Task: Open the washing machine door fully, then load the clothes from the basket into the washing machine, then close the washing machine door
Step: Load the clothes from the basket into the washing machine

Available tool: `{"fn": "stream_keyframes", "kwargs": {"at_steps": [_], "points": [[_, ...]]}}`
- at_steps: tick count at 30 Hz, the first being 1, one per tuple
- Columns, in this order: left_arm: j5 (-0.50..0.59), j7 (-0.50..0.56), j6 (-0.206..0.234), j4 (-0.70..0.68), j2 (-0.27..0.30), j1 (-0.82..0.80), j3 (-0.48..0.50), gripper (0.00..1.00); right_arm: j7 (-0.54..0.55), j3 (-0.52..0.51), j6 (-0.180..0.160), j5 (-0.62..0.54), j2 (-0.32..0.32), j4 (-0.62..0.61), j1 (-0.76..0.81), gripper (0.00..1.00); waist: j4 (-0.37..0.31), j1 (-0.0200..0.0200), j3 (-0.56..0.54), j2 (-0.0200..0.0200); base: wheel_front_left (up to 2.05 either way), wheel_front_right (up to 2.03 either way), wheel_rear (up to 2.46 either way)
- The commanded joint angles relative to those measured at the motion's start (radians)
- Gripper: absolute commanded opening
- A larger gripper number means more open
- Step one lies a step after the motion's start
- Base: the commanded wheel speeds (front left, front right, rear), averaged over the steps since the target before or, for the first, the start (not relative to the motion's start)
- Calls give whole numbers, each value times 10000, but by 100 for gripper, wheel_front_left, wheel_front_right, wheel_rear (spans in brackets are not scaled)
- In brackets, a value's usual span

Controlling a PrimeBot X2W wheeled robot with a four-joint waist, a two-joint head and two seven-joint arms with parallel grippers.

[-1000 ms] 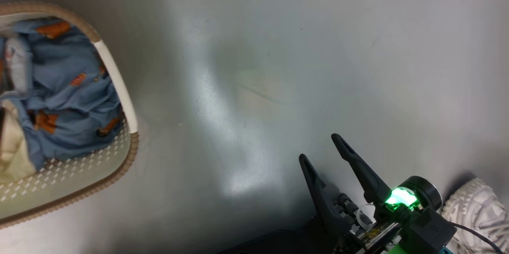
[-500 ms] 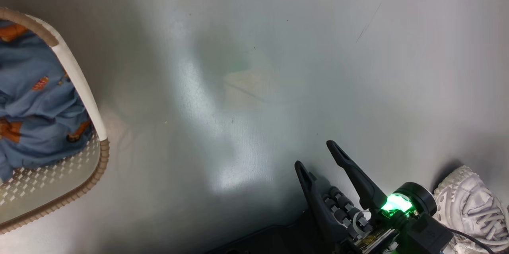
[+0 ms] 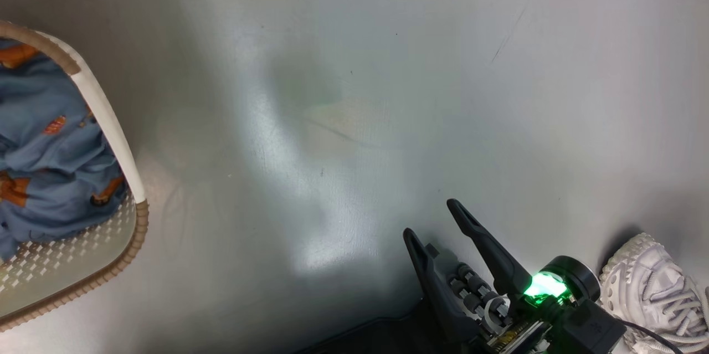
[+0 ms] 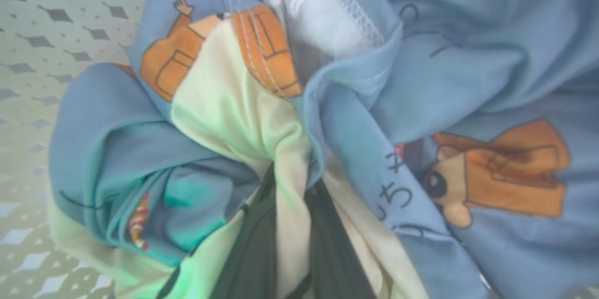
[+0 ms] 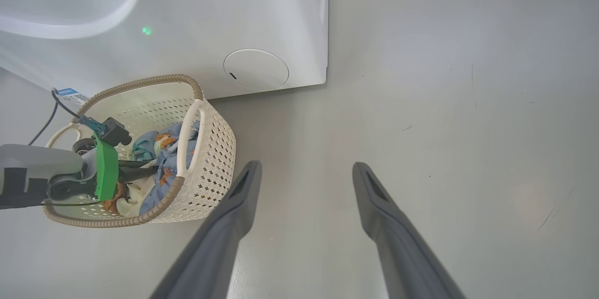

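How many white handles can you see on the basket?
2. In the right wrist view, one handle is on the basket's right side; the other is on its left, above the left arm.

Glossy grey floor (image 3: 354,121) with faint scuffs (image 3: 504,38), a pale glare patch (image 3: 332,254) and a white sneaker (image 3: 653,287).
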Motion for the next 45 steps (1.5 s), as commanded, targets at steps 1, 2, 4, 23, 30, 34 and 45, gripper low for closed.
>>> {"fn": "stream_keyframes", "kwargs": {"at_steps": [1,2,4,23,30,34,45], "points": [[28,-53,-14,122,330,15,153,0,-48,238,27,19,-104,-182,404,100,3,-1,-24,-1,0,0,0],[29,-53,-14,148,309,-52,79,0,-48,220,27,29,-104,-198,382,100,8,-1,-34,-1,0,0,0],[-36,-53,-14,48,310,-132,28,0,-48,176,27,57,-104,-237,289,100,42,-1,-60,-1,0,0,0],[-1728,-53,-14,-2806,-504,1574,454,0,-48,-699,27,-81,-104,752,-632,100,1769,-1,-2628,-1,0,0,0],[-2174,-53,-14,-3803,-1002,2314,754,0,-48,-1005,27,-196,-104,1281,-742,100,2389,-1,-3729,-1,0,0,0],[-2411,-53,-14,-4789,-1392,2938,1185,0,-48,-1197,27,-267,-104,1623,-785,100,2780,-1,-4442,-1,0,0,0],[-2502,-53,-14,-6339,-2081,4066,2328,0,-48,-1421,27,-301,-104,2189,-781,100,3239,-1,-5775,-1,0,0,0]]}}
